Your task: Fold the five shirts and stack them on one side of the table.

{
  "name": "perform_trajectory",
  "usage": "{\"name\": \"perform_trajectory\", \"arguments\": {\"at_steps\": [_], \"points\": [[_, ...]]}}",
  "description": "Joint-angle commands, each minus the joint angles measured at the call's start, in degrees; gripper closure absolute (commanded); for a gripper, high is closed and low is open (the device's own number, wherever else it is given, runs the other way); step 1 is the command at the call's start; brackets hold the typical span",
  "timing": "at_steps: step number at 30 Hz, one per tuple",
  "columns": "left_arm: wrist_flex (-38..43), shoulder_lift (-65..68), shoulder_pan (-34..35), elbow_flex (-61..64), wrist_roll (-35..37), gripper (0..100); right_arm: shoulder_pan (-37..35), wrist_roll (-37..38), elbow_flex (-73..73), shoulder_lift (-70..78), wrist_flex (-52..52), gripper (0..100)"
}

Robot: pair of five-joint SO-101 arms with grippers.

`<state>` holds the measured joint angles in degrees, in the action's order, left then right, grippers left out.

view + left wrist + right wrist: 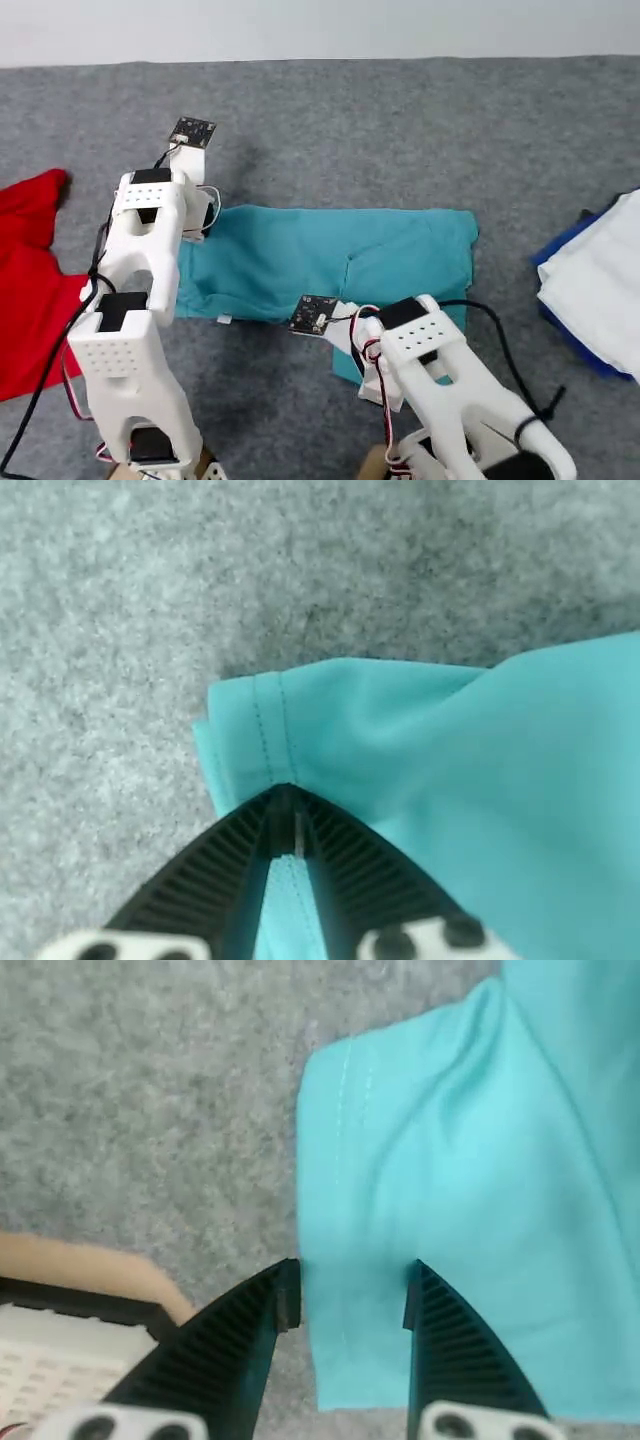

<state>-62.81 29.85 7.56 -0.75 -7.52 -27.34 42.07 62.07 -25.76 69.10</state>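
One teal shirt lies folded in half in the middle of the grey table, with one red shirt at the table's left edge and, at the right edge, a folded white shirt stacked on a blue shirt. The left claw is pinched tight on a hemmed corner of the teal shirt. The right claw stands part open over the teal shirt's near hem, one finger over the fabric and the other over the bare table.

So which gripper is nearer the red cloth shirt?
Left. The left gripper grips the end of the teal cloth shirt nearest the red cloth shirt; the right gripper, open, sits at the teal one's near edge, farther off.
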Motion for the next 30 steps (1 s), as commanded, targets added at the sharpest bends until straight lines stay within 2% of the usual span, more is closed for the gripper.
{"name": "perform_trajectory", "arguments": {"at_steps": [1, 8, 13, 16, 30], "points": [[0.7, -3.7, -0.5, -0.2, 0.5, 100, -0.4, 0.4, -0.3, 4.4, -3.2, 81.2], [0.6, -3.7, -0.4, -0.2, 0.5, 100, 1.7, 0.5, -3.3, 13.3, -5.2, 82.0], [0.6, -3.7, -0.4, -0.2, 0.5, 100, 3.6, 0.5, -4.1, 14.2, -5.0, 96.4], [0.6, -3.7, -0.4, -0.2, 0.5, 100, 3.6, 0.6, -4.3, 13.9, -4.6, 97.6], [0.7, -3.7, -0.4, -0.2, 2.2, 100, 4.0, 9.7, -5.5, -5.6, -4.9, 98.1]]}}
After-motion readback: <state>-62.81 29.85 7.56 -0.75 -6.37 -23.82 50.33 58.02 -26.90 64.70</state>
